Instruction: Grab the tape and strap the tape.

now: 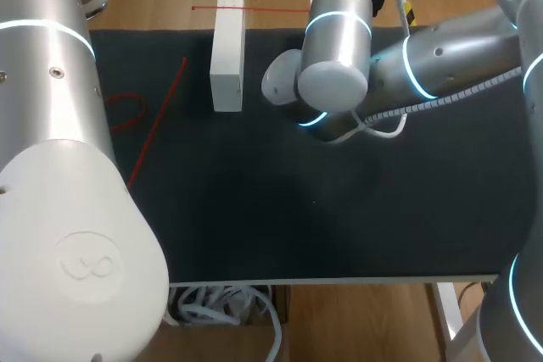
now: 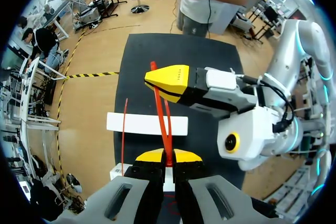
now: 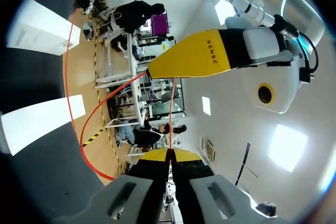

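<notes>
Currently, left gripper [image 2: 168, 157] and right gripper [image 3: 169, 155] are both clamping tight on red tape [image 2: 163, 121] — white box [image 1: 227, 52] is lying far-left on table [image 1: 339, 226].

Small dark lettering on left pincer's fingertip [image 3: 212, 59]

Your head view overlooks the table [image 1: 254, 209] from behind; your wrist views closely face each other, sharing the tape [image 2: 163, 124].
</notes>
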### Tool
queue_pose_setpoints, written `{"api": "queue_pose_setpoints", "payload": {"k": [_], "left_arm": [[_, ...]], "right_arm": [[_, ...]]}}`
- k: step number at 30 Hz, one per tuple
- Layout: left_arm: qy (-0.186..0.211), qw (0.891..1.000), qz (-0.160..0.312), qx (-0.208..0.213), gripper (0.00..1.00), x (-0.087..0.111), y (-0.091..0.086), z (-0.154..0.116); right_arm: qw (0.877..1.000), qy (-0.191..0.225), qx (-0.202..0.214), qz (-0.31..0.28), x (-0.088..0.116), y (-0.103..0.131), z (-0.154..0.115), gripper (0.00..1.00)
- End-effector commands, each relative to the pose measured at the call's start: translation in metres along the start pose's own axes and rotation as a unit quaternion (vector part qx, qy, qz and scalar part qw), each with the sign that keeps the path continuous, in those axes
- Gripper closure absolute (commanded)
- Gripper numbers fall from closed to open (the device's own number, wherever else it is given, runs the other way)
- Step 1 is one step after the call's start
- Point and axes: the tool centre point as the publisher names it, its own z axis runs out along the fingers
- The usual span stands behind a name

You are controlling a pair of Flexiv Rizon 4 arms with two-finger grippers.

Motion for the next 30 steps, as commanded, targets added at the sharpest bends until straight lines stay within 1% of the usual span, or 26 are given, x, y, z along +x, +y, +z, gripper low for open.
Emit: {"api": "queue_pose_setpoints", "payload": {"k": [1, 14, 22, 30], "left_arm": [[0.004, 1.000, 0.000, -0.005, 1.00, -0.0032, -0.0029, -0.0027], [0.004, 1.000, 0.000, -0.005, 1.00, -0.0032, -0.0029, -0.0027], [0.004, 1.000, 0.000, -0.005, 1.00, -0.0032, -0.0029, -0.0027], [0.004, 1.000, 0.000, -0.005, 1.00, -0.0032, -0.0029, -0.0027]], "right_arm": [[1.000, 0.003, 0.001, 0.000, -0.0024, 0.0012, 0.0005, 1.00], [1.000, 0.000, -0.005, -0.001, -0.0025, 0.0042, -0.0012, 1.00], [1.000, -0.013, 0.003, 0.000, -0.0085, -0.0035, 0.0058, 1.00], [1.000, -0.010, -0.001, -0.005, -0.0067, -0.0034, 0.0031, 1.00]]}}
